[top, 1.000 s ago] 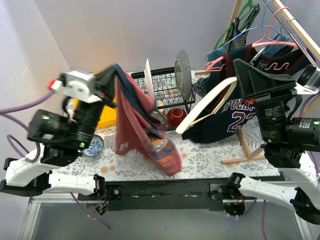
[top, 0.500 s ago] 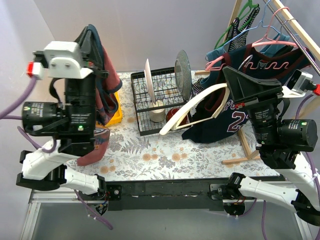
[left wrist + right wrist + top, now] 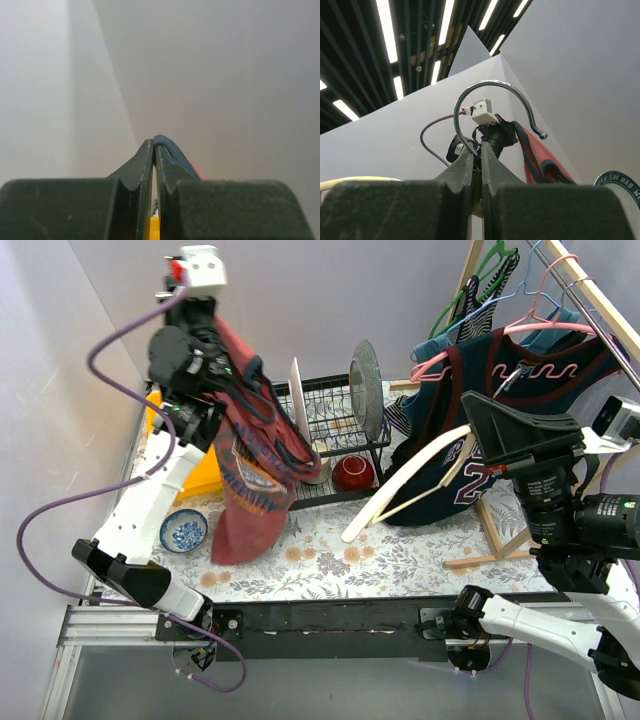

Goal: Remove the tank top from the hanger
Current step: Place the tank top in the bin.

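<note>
The red tank top (image 3: 250, 480) with navy trim hangs from my left gripper (image 3: 222, 340), which is raised high at the back left. In the left wrist view that gripper (image 3: 154, 145) is shut on the navy strap (image 3: 175, 154). The cream wooden hanger (image 3: 410, 485) is bare and slants down toward the table, apart from the tank top. My right gripper (image 3: 472, 430) holds it. In the right wrist view that gripper (image 3: 476, 146) is shut at the base of the chrome hook (image 3: 495, 86), and the tank top (image 3: 540, 160) shows beyond it.
A black wire dish rack (image 3: 330, 405) with upright plates stands at the back centre, a red bowl (image 3: 353, 472) in it. A yellow bin (image 3: 205, 478) and a blue bowl (image 3: 184, 530) sit left. A wooden clothes rack (image 3: 580, 290) with several hung tops stands right.
My left arm has swung toward the back and a little to the left, carrying the tank top with it. The right arm has lowered the hanger's free end slightly.
</note>
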Robot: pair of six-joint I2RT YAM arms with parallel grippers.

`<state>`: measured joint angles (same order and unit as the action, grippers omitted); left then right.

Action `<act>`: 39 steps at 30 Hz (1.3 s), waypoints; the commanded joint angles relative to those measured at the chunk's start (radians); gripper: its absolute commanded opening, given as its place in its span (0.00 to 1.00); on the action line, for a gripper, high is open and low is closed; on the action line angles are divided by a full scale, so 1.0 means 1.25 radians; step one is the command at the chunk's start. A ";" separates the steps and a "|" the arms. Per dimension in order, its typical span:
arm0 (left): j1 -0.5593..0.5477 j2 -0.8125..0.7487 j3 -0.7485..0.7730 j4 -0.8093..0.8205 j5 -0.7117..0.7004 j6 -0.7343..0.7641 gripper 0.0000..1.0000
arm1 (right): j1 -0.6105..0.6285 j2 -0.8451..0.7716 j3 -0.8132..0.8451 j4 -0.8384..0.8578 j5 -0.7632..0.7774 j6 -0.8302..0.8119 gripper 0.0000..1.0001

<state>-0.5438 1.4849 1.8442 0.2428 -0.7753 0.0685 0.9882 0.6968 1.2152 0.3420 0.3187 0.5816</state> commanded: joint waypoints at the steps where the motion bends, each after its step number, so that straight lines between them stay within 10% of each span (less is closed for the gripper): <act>1: 0.118 -0.042 0.062 0.101 0.012 -0.073 0.00 | -0.003 -0.033 0.001 0.010 0.024 -0.037 0.01; 12: 0.397 0.179 0.289 -0.064 -0.004 -0.348 0.00 | -0.003 -0.067 0.000 -0.015 0.033 -0.077 0.01; 22: 0.412 0.265 0.306 -0.172 0.134 -0.501 0.00 | -0.004 -0.076 -0.022 -0.007 0.059 -0.124 0.01; 39: 0.500 0.132 -0.231 -0.322 0.374 -0.920 0.00 | -0.004 -0.095 -0.064 0.003 0.060 -0.138 0.01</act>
<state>0.0208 1.7004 1.6142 -0.0940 -0.3920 -0.9459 0.9878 0.5934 1.1301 0.2859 0.3904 0.4145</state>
